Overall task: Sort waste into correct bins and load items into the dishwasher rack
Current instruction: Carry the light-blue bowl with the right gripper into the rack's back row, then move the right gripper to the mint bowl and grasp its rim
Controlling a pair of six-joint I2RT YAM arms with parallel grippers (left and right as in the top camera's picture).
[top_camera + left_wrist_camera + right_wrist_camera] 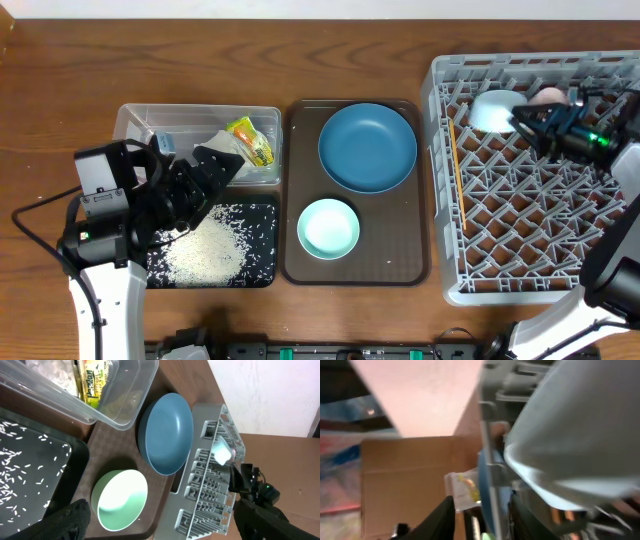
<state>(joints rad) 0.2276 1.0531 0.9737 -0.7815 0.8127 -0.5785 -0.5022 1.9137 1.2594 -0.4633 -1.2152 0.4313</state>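
The right pincer (524, 122) hovers over the grey rack's (520, 250) far corner, jaws apart beside the small light-blue bowl (493, 110) and pink cup (548, 97) lying in it, while the left pincer (228, 166), wide open, hangs over the rice-strewn black tray (264, 264).

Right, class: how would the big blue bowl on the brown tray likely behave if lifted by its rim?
The blue bowl looks rigid, so it probably won't flex. Its smooth surface suggests it may slip in a narrow pinch. Wide and shallow, lying flat on the brown tray, it seems unlikely to tip or roll when pushed.
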